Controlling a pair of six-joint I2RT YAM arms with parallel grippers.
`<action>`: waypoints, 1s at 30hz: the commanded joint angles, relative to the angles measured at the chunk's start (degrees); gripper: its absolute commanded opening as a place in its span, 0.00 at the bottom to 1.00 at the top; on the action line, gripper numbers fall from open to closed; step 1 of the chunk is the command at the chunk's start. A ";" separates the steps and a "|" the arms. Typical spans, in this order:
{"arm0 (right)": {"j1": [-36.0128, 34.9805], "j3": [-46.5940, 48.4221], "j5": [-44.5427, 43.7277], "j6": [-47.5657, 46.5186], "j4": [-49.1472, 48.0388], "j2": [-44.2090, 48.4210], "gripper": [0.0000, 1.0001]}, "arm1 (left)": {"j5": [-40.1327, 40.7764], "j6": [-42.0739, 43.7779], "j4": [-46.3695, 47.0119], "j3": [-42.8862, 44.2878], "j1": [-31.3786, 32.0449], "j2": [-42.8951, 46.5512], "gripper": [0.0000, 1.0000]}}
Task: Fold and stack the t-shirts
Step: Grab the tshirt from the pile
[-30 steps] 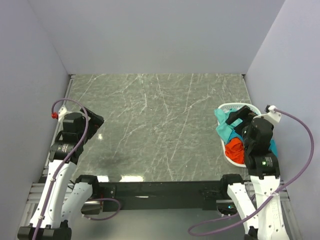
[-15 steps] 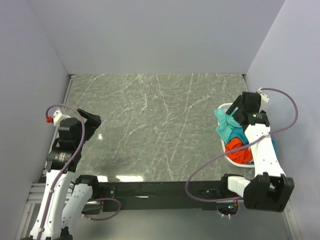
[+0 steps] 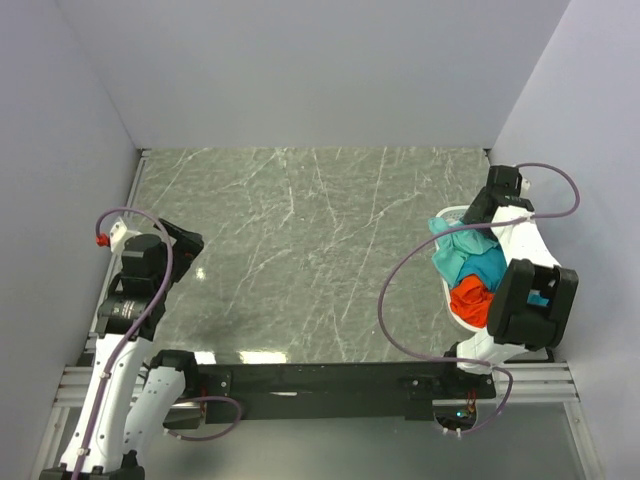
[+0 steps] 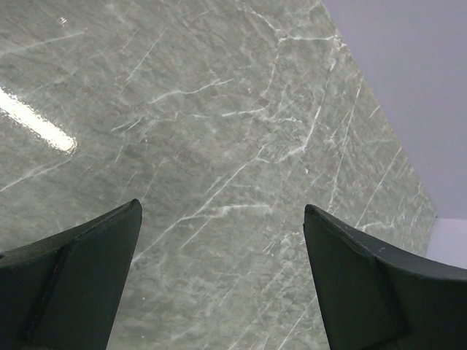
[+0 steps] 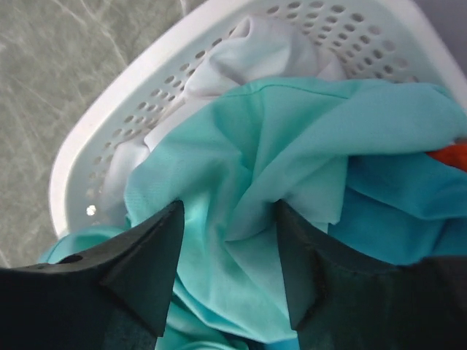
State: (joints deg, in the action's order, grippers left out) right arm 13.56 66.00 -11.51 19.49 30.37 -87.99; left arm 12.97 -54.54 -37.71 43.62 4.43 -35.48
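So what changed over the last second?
The right claw swung outward to the basket's far end and now is closing on a fold of the teal-green shirt. The left claw, open, barely moved; the other shirts stayed in the basket.

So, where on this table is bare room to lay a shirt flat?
The grey marble tabletop is bare from the left arm to the white plastic lattice basket. Crowded only at the right edge: teal-green, blue-teal and orange-red t-shirts fill that basket.
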 commanded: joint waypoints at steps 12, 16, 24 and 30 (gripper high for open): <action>0.50 -0.52 1.84 1.34 -4.71 6.67 0.00 | 2.23 -1.09 -0.16 0.86 -0.12 0.33 0.99; 0.50 -0.52 3.51 1.43 -5.23 16.14 0.00 | 1.80 -1.18 -0.69 1.21 -0.12 0.94 0.99; 0.50 7.21 4.82 1.26 -1.98 29.17 0.00 | 0.39 -1.53 -1.05 1.65 -0.12 1.38 0.99; 0.50 18.19 10.79 -0.41 0.48 30.68 0.00 | -0.93 -1.18 -1.92 2.88 -0.12 -0.63 0.99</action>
State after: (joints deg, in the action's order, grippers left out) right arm 13.78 77.93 -4.86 20.08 32.67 -58.83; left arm 13.23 -55.37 -38.94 43.70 4.43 -35.31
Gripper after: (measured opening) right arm 0.017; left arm 0.995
